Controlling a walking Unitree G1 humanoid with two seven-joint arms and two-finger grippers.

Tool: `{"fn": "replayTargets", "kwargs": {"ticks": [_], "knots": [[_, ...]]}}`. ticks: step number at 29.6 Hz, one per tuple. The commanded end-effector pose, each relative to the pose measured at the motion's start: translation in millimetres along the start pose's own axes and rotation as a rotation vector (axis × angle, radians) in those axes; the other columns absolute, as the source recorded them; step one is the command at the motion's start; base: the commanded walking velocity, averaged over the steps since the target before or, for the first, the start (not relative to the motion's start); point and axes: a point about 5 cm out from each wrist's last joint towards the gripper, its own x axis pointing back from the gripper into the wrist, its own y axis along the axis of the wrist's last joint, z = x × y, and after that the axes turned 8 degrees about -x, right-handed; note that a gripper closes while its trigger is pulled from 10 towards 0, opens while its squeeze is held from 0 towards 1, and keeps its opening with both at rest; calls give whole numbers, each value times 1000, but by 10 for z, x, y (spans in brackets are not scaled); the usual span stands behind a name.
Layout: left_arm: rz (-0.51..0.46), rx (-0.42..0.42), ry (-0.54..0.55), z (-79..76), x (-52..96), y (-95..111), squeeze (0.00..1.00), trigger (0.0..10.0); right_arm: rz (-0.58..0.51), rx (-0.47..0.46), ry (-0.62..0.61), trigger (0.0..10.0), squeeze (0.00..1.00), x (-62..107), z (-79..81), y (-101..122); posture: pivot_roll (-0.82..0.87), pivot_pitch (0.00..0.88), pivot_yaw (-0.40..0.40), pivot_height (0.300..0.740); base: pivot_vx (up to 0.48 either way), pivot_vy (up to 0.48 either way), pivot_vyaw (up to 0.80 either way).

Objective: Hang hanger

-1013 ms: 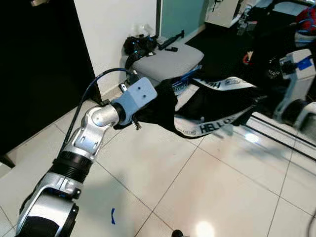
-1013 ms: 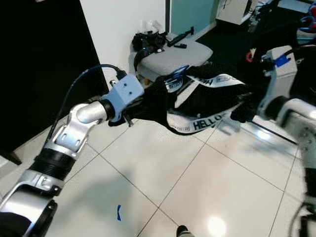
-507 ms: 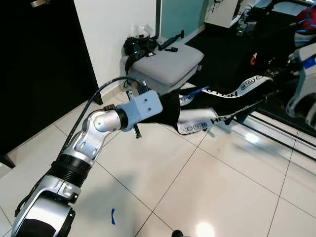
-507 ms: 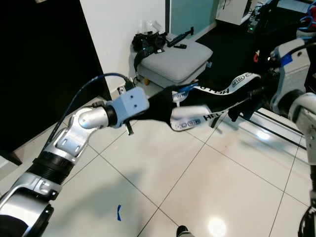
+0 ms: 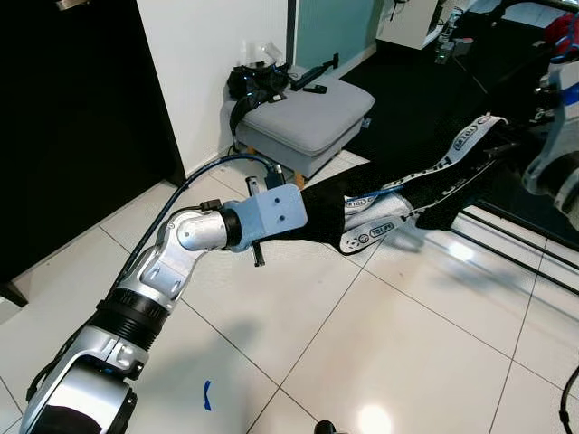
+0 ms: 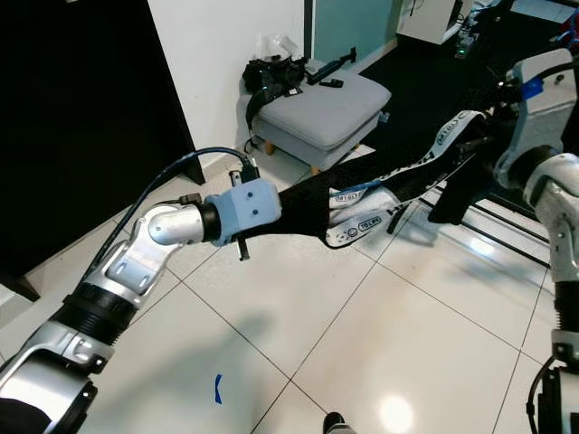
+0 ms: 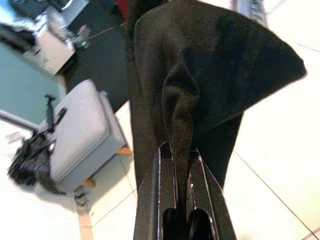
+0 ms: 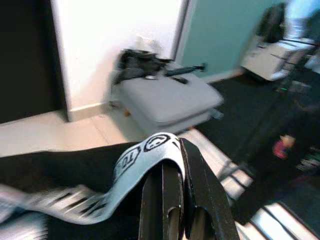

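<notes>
Left tool (image 7: 179, 165) pinching a fold of the black garment (image 5: 326, 211) between closed fingers (image 7: 167, 180), arm reaching forward over the tiled floor (image 5: 380, 344)

Right tool (image 8: 172, 172) clamping the garment's white printed band (image 8: 135, 165) at the far end, up on the right near the dark area

Garment stretching taut between the two tools, held in the air above the floor, black cloth sagging a little in the middle, white band (image 6: 452, 131) with dark lettering running up toward the right tool and a loop of it (image 5: 371, 231) hanging beneath

No telling from these views whether a hanger sits inside the cloth

Grey footstool (image 5: 308, 113) standing just beyond the garment, against the white wall (image 5: 208, 63), black tangle of gear (image 5: 253, 81) lying on its far corner

Teal panel (image 5: 330, 27) rising behind the stool, dark doorway (image 5: 72, 127) on the left

Small blue mark (image 5: 207, 395) lying on the tiles near the left arm
</notes>
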Motion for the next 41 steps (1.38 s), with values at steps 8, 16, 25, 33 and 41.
{"fn": "replayTargets", "kwargs": {"ticks": [8, 16, 25, 33, 41], "knots": [[100, 92, 174, 236, 36, -135, 0, 10000, -36, -109, 198, 10000, 47, 28, 242, 17, -30, 175, -12, 740, 0, 0, 0], [97, 225, 293, 352, 40, -144, 0, 10000, -50, -132, 242, 10000, 47, 19, 321, 18, -33, 175, -13, 740, 0, 0, 0], [37, 291, 303, 315, -21, -39, 0, 10000, 4, -137, 274, 10000, 43, -17, 445, -99, -32, 176, -16, 740, 0, 0, 0], [-12, 342, 257, 196, -104, 69, 0, 10000, 20, -167, 322, 10000, 278, -75, 657, -173, -33, 177, -14, 740, 0, 0, 0], [-11, 383, 242, 219, -86, 36, 0, 10000, 47, -164, 319, 10000, 1000, -76, 679, -220, -33, 177, -16, 740, 0, 0, 0]]}}
